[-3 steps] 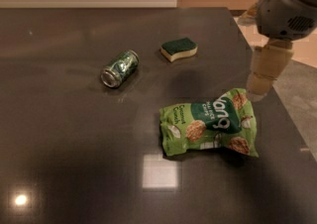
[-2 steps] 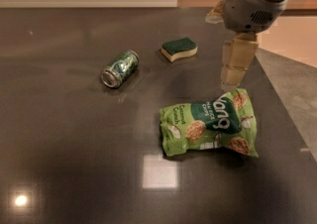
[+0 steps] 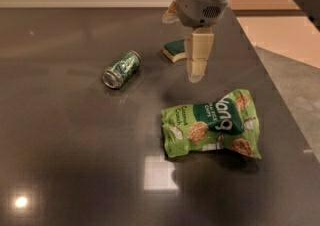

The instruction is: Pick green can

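Observation:
The green can lies on its side on the dark table, left of centre, its silver end facing the near left. My gripper hangs from the grey arm at the upper middle, pale fingers pointing down, above the table. It is to the right of the can and well apart from it, in front of the sponge. It holds nothing that I can see.
A green-topped yellow sponge lies just behind the gripper, partly hidden by it. A light-green snack bag lies flat to the lower right. The table's right edge runs diagonally, with floor beyond it.
The arm and gripper have moved left across the table, from near the right edge to in front of the sponge, closer to the can. The can, sponge and bag have not moved.

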### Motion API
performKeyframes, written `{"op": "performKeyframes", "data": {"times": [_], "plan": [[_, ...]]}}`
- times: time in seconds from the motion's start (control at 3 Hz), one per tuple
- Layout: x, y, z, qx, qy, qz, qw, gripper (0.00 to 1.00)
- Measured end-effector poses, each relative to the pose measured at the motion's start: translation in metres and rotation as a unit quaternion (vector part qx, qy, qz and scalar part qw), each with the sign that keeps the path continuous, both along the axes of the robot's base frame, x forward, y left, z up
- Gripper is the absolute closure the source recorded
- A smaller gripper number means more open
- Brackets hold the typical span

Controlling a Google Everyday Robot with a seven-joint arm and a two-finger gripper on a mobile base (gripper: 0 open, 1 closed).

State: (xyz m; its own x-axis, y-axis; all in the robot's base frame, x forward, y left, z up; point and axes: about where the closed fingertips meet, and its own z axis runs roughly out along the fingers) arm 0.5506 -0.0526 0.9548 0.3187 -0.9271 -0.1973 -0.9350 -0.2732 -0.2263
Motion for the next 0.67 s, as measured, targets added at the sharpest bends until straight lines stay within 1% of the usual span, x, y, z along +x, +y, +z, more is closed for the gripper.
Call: {"op": "performKeyframes", "data": {"times": [0.33, 0.67], "plan": [[0.014, 0.032, -0.011, -0.016, 0.007, 0.059, 0.9981, 0.00], [0.026, 0.065, -0.024, -0.036, 0.011, 0.122, 0.9919, 0.00]]}}
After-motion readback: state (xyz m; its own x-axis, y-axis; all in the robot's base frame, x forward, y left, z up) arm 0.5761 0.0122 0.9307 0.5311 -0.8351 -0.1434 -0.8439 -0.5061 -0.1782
